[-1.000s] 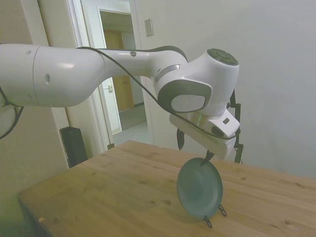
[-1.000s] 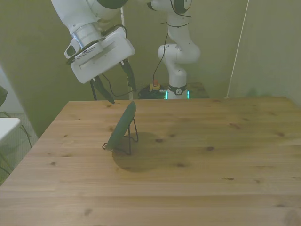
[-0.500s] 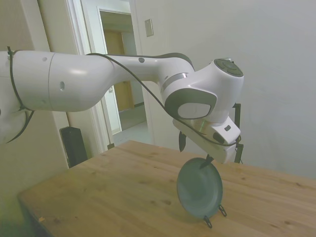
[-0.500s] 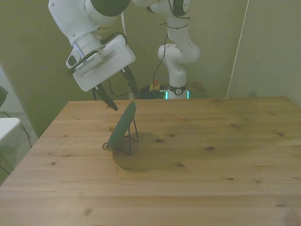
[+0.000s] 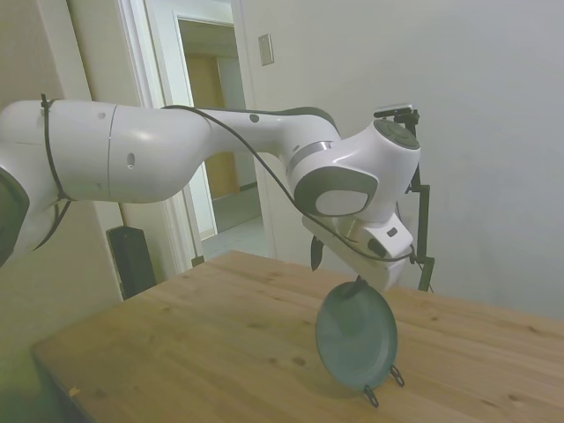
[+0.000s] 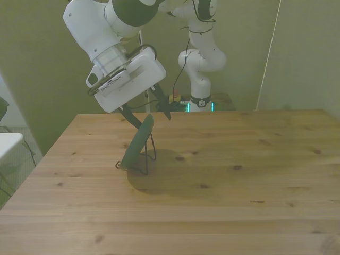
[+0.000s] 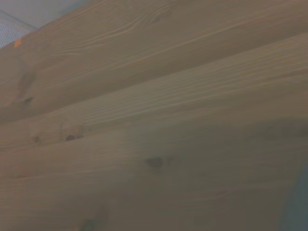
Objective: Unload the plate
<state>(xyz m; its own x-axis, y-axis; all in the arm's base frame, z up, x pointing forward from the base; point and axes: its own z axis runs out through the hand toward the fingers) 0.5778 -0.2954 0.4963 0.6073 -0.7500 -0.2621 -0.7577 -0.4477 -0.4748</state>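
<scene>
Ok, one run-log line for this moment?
claw: open, straddling plate's top rim | plate: tilted on wire stand, not lifted | table: wooden

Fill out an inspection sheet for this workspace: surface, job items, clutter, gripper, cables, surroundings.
Surface: wooden table, knotty planks; the wrist view shows mostly bare boards.
Job items: teal-green plate leans tilted on a thin black wire stand, toward the front view's left; not yet lifted.
Clutter: nothing seen.
Gripper: gripper open, its dark fingers straddling the plate's top rim; contact cannot be told.
Cables: a black cable runs along the arm to the wrist; more leads trail by the arm's base behind the table.
Surroundings: open doorway and wall plate in the side view; plain walls.
</scene>
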